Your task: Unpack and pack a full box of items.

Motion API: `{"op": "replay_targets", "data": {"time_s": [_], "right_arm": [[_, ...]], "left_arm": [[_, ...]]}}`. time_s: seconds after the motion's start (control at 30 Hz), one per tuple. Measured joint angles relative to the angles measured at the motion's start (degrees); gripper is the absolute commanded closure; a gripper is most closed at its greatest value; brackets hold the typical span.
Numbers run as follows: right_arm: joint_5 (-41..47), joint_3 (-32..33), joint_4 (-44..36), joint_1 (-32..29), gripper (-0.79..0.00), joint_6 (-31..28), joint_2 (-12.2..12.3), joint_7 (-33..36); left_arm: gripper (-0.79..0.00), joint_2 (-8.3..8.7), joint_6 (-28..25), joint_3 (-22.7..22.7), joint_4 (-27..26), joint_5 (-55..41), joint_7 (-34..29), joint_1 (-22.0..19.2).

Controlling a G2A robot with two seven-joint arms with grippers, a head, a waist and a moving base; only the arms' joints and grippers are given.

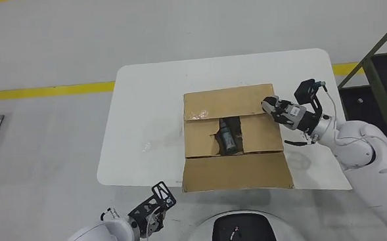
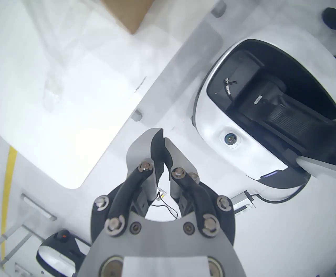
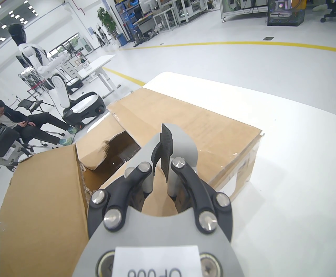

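Two inner flaps of the box [image 1: 204,141] are seen ajar over a dark item [image 1: 228,137] from the top, the right gripper [image 1: 269,106] at the box's far right corner and the left gripper [image 1: 162,191] off the near edge of the table [image 1: 147,123]. In the left wrist view its fingers [image 2: 157,149] are pressed together on nothing. In the right wrist view the fingers [image 3: 165,147] are closed and empty above the flaps; unpacking is judged barely begun, and the flaps must be parted next
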Motion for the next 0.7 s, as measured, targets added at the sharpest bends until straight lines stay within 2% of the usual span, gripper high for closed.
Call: {"op": "replay_targets", "data": {"time_s": [0.2,0.5,0.7], "right_arm": [[0.1,-0.3,0.1,0.3,0.000,0.0,0.1,0.0],[0.6,-1.0,0.1,0.8,0.000,0.0,0.2,0.2],[1.4,-1.2,-0.2,1.3,0.000,-0.5,0.3,1.2]], "left_arm": [[0.000,-0.27,-2.5,6.8,0.0,-0.4,2.2,-4.3],[0.000,-1.17,-1.7,13.9,0.4,-2.1,4.4,-16.2],[0.000,-2.04,-0.7,18.2,3.0,-3.6,5.6,-24.5]]}}
